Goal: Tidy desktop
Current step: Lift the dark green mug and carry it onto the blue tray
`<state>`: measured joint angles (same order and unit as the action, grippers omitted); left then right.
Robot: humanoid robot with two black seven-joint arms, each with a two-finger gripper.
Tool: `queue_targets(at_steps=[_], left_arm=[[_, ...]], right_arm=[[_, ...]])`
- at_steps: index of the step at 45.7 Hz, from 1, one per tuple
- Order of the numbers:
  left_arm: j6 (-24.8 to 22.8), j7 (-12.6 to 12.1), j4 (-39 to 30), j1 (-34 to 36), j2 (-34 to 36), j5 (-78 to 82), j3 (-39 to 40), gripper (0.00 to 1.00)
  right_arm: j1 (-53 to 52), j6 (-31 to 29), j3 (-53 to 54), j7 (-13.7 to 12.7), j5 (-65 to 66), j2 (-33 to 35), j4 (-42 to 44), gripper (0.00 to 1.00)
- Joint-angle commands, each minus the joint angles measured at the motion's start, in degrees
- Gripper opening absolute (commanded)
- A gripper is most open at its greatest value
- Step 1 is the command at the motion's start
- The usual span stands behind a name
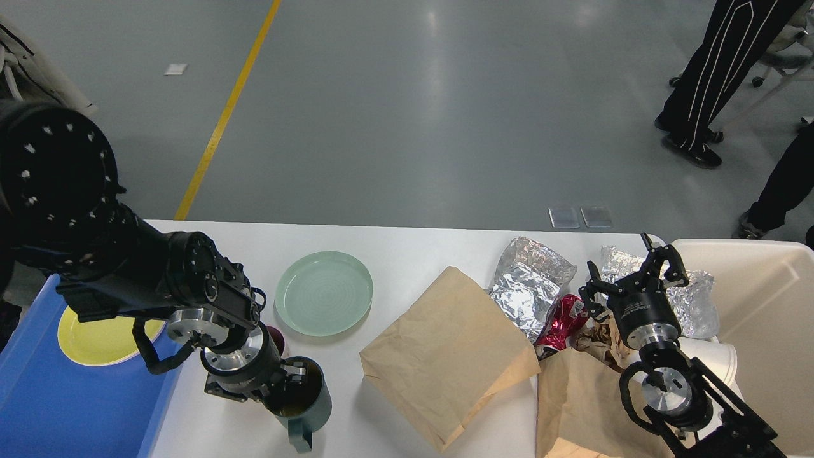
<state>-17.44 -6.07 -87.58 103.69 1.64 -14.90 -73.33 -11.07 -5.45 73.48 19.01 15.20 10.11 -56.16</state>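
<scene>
Two brown paper bags (pixel 448 353), foil wrappers (pixel 531 283) and a green plate (pixel 324 292) are spread over the white matte surface (pixel 407 245). A teal mug (pixel 302 397) is gripped at its rim by the left gripper (pixel 289 381); the right gripper (pixel 629 273) is held with fingers spread, empty.

One desktop (pixel 407 245) was in view, and on it stood one green plate (pixel 324 292), with one dark green mug (pixel 304 402) held above it. One blue tray (pixel 76 407) sat at the left with one yellow plate (pixel 95 340) in it, so there were two plates in all. Two brown paper bags (pixel 445 356) lay on the table, the second (pixel 582 407) at the near edge. There were two crumpled foil pieces (pixel 531 286), the other (pixel 690 299) farther right. One crushed red can (pixel 563 321) and one white cup (pixel 715 362) were counted, beside one cream bin (pixel 769 305). Two arms showed, each with one gripper: left (pixel 294 381), right (pixel 633 270).
</scene>
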Motion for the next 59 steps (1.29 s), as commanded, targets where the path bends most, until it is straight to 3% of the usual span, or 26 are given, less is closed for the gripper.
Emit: queue_targets(at_steps=[1,4,11,15,20,26,37,48,59], left_arm=[[-2.94,-0.26,-6.54,11.16,1.17,-0.04,-1.28,0.00],[-6.80,0.00,-8.48,17.22,1.17,-0.04,-3.04,0.00],[-21.91,0.53,-9.72,31.55,1.17,-0.04,-5.15,0.00],[-27.81,1.67,-10.86,39.64,1.43,-0.04,-5.86,0.00],[-32.39,3.43,-12.09,47.38,2.40,-0.04,-6.82,0.00],[-33.71,4.58,-13.23,50.64,1.79,-0.04,-7.62,0.00],[-32.05,4.84,-13.15,49.50,3.89,1.53,-9.98,0.00],[-19.66,4.84,-12.36,35.80,19.70,15.15,-14.91,0.00],[-19.65,4.05,-0.68,18.75,40.18,31.32,-13.86,0.00]], right_arm=[[0.00,0.00,0.00,0.06,0.09,0.00,0.00,1.00],[0.00,0.00,0.00,-0.03,0.00,0.00,0.00,1.00],[0.00,0.00,0.00,-0.03,0.00,0.00,0.00,1.00],[0.00,0.00,0.00,0.06,0.01,0.00,0.00,1.00],[0.00,0.00,0.00,-0.03,0.09,0.09,0.00,1.00],[0.00,0.00,0.00,-0.03,0.00,0.09,0.00,1.00],[0.00,0.00,0.00,-0.03,0.00,0.09,0.00,1.00],[0.00,0.00,0.00,-0.03,0.00,0.09,0.00,1.00],[0.00,0.00,0.00,0.06,0.00,0.09,0.00,1.00]])
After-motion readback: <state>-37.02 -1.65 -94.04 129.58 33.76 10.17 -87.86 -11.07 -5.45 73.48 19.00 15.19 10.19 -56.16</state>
